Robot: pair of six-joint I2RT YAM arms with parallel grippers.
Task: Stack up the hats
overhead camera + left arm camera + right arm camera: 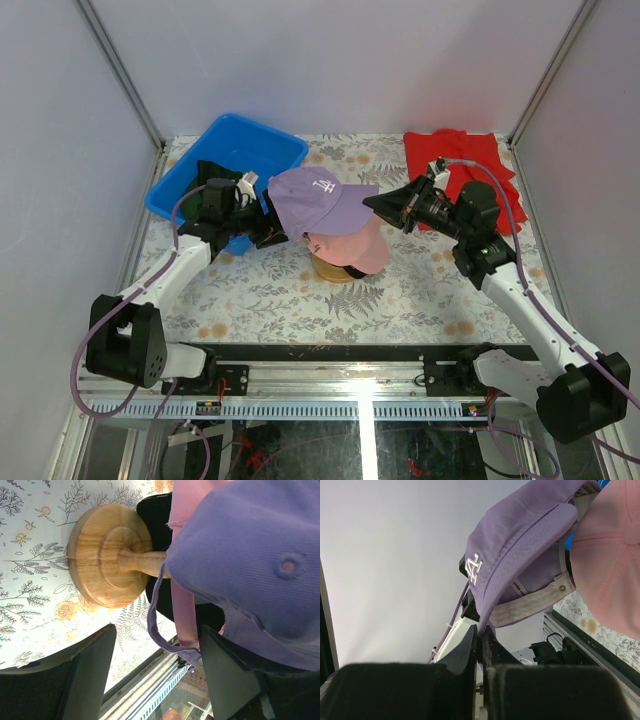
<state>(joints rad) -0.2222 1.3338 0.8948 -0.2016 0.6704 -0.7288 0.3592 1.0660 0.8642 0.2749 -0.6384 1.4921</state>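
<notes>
The lavender hat (315,200) hangs tilted just above the pink hat (352,250), which sits on the round wooden stand (330,268). My right gripper (372,203) is shut on the tip of the lavender brim (482,635). My left gripper (262,215) is at the back of the lavender hat (250,545) and stands open (157,675). The hat's strap loop (162,637) hangs between the fingers, and the rear edge lies against one finger (230,680). A black hat's edge (152,515) shows beneath the pink strap (182,600) on the stand (107,555).
A blue bin (220,160) stands at the back left, right behind my left wrist. A red cloth (465,160) lies at the back right behind my right arm. White walls close in the sides and back of the flowered table (400,300).
</notes>
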